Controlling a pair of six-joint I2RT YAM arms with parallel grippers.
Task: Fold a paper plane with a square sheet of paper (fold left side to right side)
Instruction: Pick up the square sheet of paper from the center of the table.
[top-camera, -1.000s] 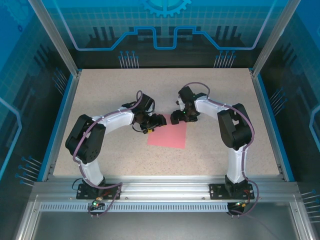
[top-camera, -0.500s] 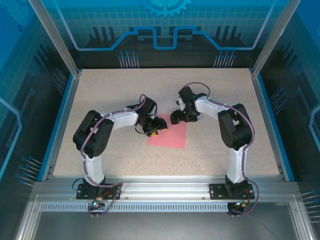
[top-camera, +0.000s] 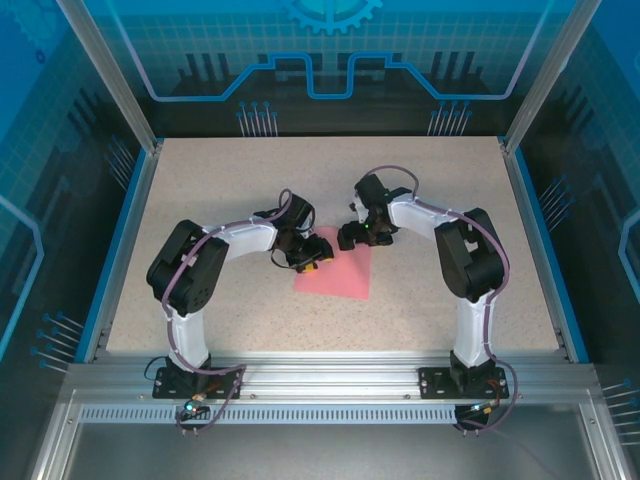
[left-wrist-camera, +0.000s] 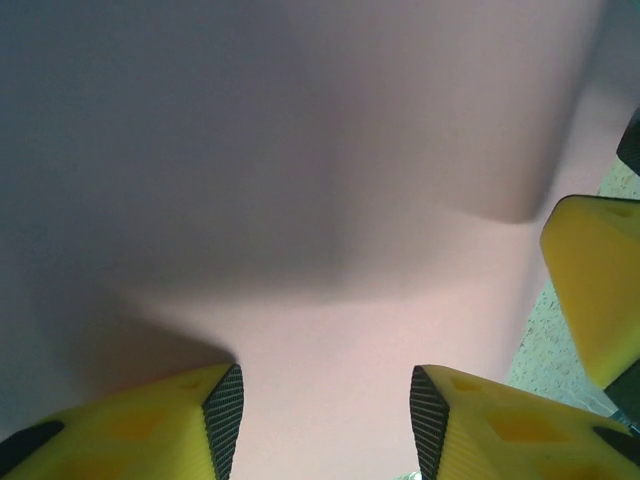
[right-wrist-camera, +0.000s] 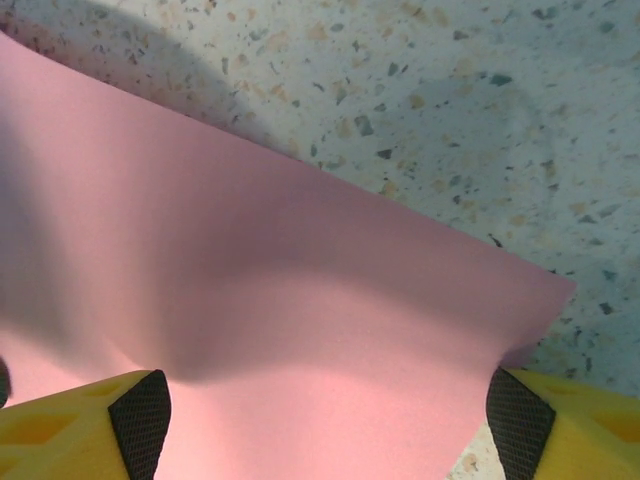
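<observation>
Judged step: grasping for the first fold. The square sheet of paper (top-camera: 338, 276) lies mid-tabletop (top-camera: 200, 200). The left tool (top-camera: 316, 254), half open, straddles its 10 o'clock corner; the right tool (top-camera: 349, 240), wide open, its 12 o'clock edge. Next: pinch and carry the left side rightward.

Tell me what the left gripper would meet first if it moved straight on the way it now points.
The square sheet of paper. In the left wrist view it spreads directly ahead of the left gripper, whose jaws stand apart. How near it lies is unclear.
</observation>
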